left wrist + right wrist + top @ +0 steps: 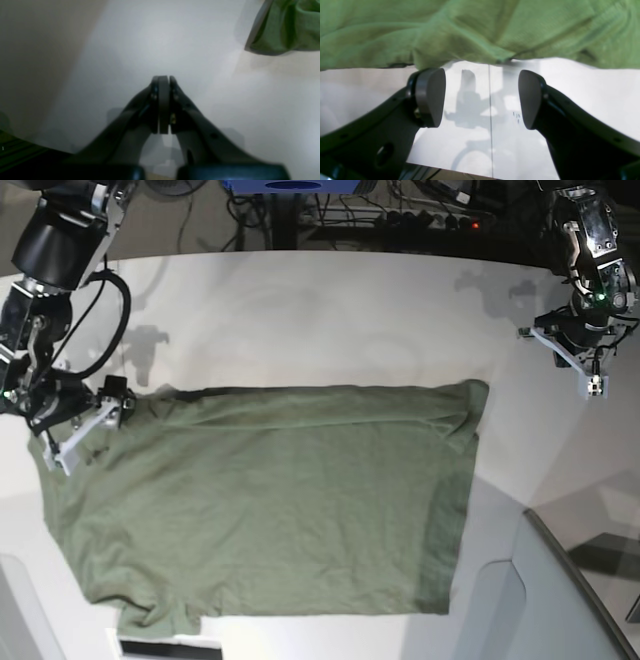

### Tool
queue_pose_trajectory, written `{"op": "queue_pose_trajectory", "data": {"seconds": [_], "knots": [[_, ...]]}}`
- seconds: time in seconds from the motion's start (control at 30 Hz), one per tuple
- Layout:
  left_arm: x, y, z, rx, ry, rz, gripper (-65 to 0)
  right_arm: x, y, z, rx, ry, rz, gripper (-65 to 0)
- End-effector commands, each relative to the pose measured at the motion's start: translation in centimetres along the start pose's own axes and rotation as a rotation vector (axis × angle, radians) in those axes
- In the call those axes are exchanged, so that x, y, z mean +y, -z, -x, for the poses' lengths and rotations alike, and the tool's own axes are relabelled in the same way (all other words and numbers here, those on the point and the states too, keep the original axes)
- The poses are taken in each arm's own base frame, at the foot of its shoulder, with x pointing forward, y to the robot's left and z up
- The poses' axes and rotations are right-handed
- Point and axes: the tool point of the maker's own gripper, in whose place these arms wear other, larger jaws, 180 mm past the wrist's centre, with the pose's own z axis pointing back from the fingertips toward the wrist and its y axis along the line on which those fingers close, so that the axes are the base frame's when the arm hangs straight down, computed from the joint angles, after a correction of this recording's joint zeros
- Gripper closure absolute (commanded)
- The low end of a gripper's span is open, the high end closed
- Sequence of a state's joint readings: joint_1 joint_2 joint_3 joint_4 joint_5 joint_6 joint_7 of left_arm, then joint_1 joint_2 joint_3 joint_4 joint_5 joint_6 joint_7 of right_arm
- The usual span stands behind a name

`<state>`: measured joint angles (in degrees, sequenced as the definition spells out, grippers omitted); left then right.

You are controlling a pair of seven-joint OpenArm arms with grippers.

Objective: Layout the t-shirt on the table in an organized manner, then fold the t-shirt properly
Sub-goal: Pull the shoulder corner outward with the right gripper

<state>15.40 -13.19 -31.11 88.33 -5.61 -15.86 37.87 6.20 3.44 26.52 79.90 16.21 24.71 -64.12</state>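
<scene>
The olive-green t-shirt [270, 500] lies spread on the white table [330, 320], with wrinkles along its far edge and right side. My right gripper [85, 425] hovers at the shirt's far-left corner. In the right wrist view this gripper [480, 72] is open, its dark pads [431, 97] wide apart over the bare table [470, 112], and the t-shirt's edge [480, 30] lies just beyond the tips with nothing held. My left gripper [588, 375] hangs above the table's right side, well away from the shirt. The left wrist view shows that gripper [163, 80] shut and empty, with a t-shirt corner [285, 27] at upper right.
A grey angled panel [565, 600] stands at the lower right, close to the shirt's near-right corner. Cables and equipment [400, 210] lie behind the table's curved far edge. A thin dark seam [490, 105] runs across the table between the right gripper's fingers.
</scene>
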Motion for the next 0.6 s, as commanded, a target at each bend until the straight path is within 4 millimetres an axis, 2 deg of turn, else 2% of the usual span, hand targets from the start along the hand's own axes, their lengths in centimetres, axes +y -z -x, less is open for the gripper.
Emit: {"op": "queue_pose_trajectory", "data": {"seconds": [0.0,0.1,0.3,0.5,0.57], "knots": [[0.9,-0.3,-1.4,-0.044,0.006,-0.020,0.0,0.2,-0.8,-2.5,-0.071,-0.011,-0.006,-43.4],[1.5,-0.4,-1.5,-0.044,0.018,-0.029,0.0,-0.8,-1.2,-3.3,-0.105,-0.023,0.017,-43.4],[1.6,-0.4,-1.6,-0.046,0.021,-0.032,0.0,-0.4,1.0,-2.2,-0.028,-0.056,-0.006,-43.1],[1.6,-0.4,-1.6,-0.046,0.021,-0.032,0.0,-0.1,1.5,-2.4,-0.057,-0.051,-0.019,-42.3],[1.7,-0.4,-1.7,-0.046,0.022,-0.033,0.0,-0.2,1.6,-2.2,-0.050,-0.047,-0.020,-37.5]]}}
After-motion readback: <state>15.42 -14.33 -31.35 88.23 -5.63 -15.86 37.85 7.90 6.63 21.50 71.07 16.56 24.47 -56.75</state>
